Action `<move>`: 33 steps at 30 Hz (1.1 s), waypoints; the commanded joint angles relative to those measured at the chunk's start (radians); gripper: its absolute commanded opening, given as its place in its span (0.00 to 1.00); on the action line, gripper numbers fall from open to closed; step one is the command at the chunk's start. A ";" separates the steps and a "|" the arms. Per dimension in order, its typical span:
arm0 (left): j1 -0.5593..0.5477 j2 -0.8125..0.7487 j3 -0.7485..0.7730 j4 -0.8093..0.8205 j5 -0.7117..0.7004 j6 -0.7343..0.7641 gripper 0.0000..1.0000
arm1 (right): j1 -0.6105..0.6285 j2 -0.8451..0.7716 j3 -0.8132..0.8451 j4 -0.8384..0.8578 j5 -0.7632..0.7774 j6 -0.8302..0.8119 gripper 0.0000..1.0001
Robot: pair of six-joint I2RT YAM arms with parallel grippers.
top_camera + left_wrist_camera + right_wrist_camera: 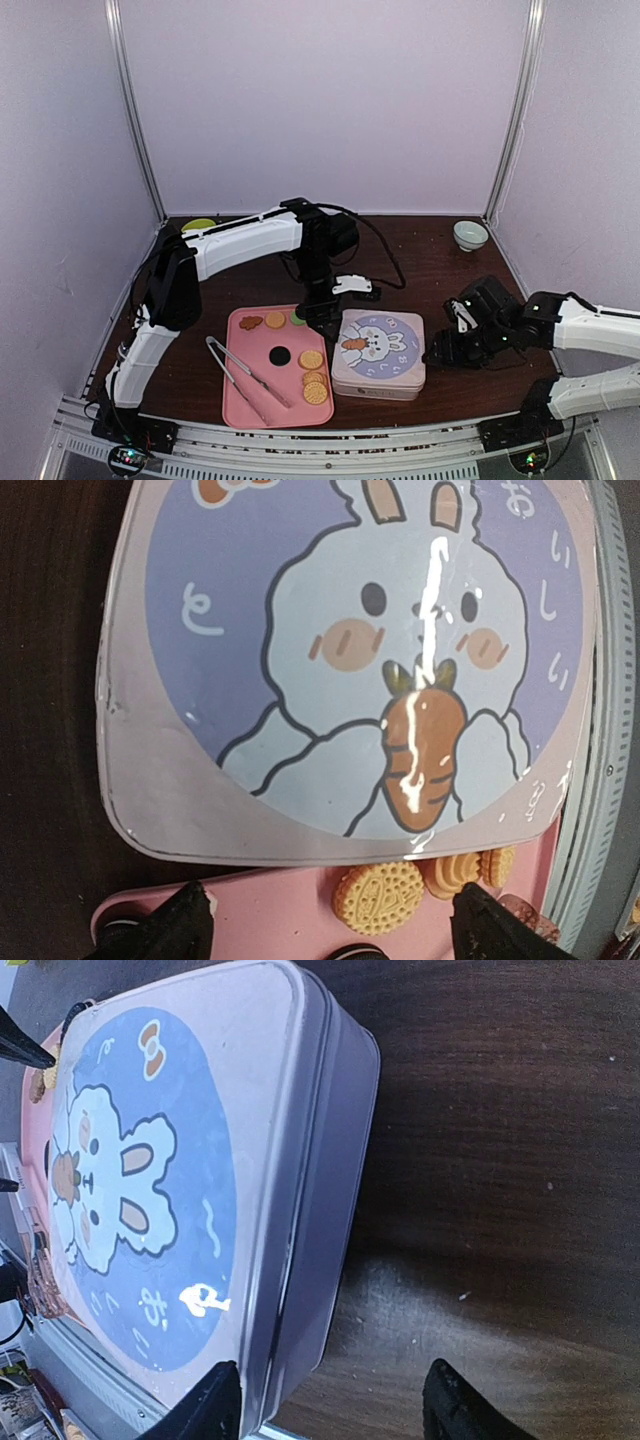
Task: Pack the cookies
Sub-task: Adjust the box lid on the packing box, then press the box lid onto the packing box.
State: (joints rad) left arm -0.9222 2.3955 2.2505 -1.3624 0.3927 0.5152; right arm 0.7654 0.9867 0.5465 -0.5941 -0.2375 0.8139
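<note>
Your dark wooden table [420,250], boxed by pale lilac walls [330,100], bears a pink tray [255,340] and bunny tin [378,352]; left gripper [330,925] and right gripper [325,1405] gape.

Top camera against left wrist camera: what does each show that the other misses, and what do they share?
Only the top camera: the tongs lying on the tray, the small bowl in the far right corner, and the right gripper beside the tin. Only the left wrist camera: the rabbit print on the lid up close, with its carrot and lettering. Both: the left gripper, the closed tin, the pink tray and golden cookies on it.
</note>
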 commanded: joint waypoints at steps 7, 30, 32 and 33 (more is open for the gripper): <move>-0.007 -0.039 0.030 -0.007 0.003 0.006 0.85 | 0.111 -0.097 0.071 -0.085 0.053 0.071 0.49; -0.007 -0.022 0.044 -0.007 0.004 0.006 0.85 | 0.150 0.065 -0.114 -0.063 0.090 0.088 0.17; -0.007 -0.016 0.049 -0.008 0.006 0.005 0.85 | 0.152 0.084 -0.117 -0.048 0.090 0.097 0.14; -0.007 -0.015 0.051 -0.007 0.006 0.004 0.85 | 0.153 0.099 -0.117 -0.037 0.088 0.098 0.14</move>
State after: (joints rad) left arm -0.9241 2.3955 2.2654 -1.3632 0.3885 0.5148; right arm 0.9066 1.0016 0.5102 -0.4927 -0.1856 0.9161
